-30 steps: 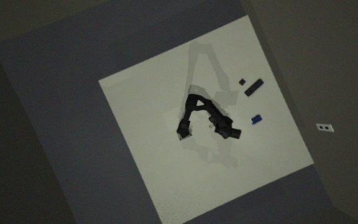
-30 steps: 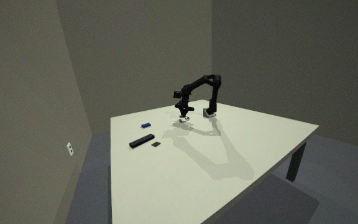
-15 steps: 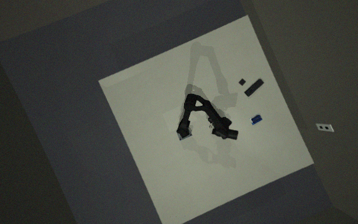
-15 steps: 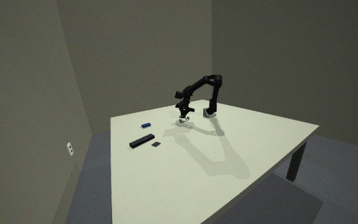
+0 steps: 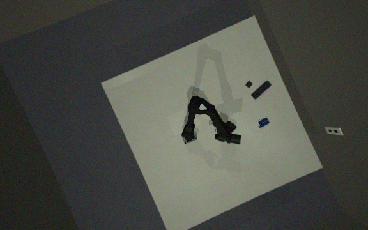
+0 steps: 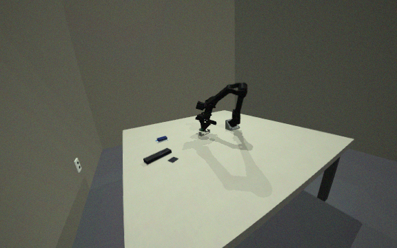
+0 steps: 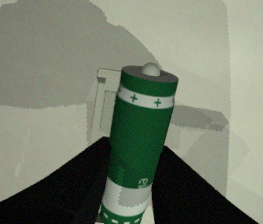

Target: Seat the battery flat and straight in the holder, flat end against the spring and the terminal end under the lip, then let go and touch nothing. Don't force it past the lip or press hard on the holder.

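Note:
The green battery [image 7: 139, 125] is between the fingers of my gripper [image 7: 132, 150] [image 6: 203, 129], which is shut on it. Its domed terminal end points to the top of the wrist view, leaning slightly right, and its lower end runs out of the frame. The pale holder [image 7: 110, 73] [image 6: 202, 133] shows behind the battery in the wrist view, with its upper left corner and left side in sight. The battery covers much of it, and the spring cannot be made out. In the exterior view the gripper is low, right at the holder; whether battery and holder touch is unclear.
A blue object [image 5: 263, 122] [image 6: 162, 138], a long black block [image 5: 261, 89] [image 6: 157, 156] and a small dark square [image 5: 248, 84] [image 6: 173, 160] lie on the table [image 5: 286, 153] [image 6: 288, 145], away from the gripper.

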`<state>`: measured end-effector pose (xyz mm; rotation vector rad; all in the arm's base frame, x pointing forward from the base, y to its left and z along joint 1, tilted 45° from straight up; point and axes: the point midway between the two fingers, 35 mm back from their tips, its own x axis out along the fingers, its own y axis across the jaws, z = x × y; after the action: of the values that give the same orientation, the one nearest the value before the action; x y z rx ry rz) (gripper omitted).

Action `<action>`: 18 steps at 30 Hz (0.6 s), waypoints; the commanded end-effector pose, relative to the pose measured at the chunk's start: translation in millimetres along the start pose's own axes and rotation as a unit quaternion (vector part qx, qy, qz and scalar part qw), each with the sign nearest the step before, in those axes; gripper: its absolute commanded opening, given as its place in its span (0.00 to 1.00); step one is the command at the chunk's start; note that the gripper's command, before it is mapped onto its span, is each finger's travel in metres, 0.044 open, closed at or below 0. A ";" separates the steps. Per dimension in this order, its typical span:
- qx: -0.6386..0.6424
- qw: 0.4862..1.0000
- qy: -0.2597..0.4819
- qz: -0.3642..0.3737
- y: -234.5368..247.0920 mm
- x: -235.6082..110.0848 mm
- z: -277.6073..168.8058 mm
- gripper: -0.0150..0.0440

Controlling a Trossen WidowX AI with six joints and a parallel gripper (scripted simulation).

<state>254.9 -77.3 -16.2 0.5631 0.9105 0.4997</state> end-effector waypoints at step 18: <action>0.003 0.999 -0.040 -0.003 4.3 1.3 -11.9 0.36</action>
<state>248.7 -72.6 -18.6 0.5799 0.8389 0.4655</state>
